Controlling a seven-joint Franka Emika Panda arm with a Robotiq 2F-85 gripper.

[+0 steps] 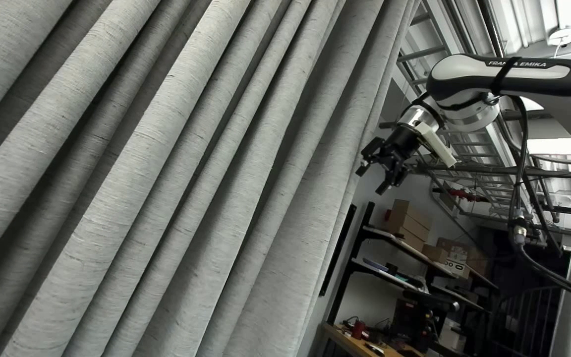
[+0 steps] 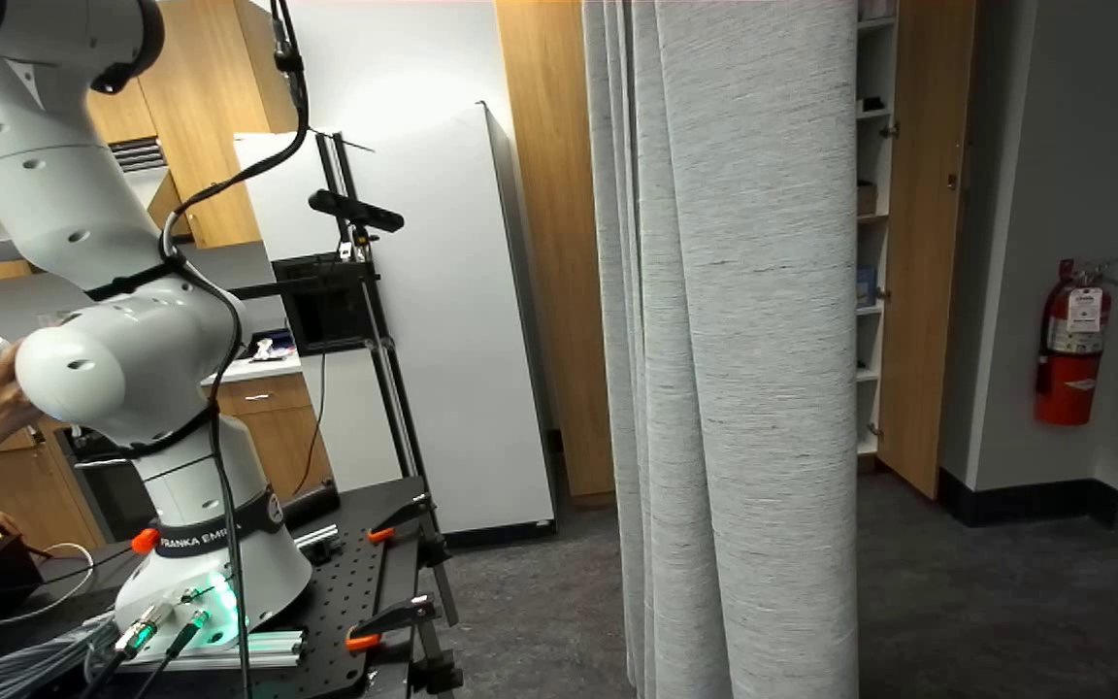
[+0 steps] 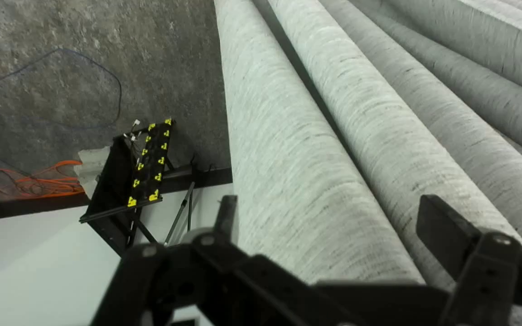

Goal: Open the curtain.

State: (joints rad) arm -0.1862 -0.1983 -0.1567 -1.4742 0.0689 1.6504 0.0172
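In both exterior views the edges cut off your curtain [image 1: 246,198] and arm [image 2: 64,199]; in your wrist view the hand [image 3: 335,221] is blurred, and you can't tell whether it touches the curtain.

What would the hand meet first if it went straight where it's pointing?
Probably the curtain, which shows through the gap of the open hand in the wrist view, though depth is unclear.

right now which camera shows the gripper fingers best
The wrist view: both fingers appear close up, wide apart, curtain visible between them. An exterior view shows the gripper smaller, also open; no other view has it.
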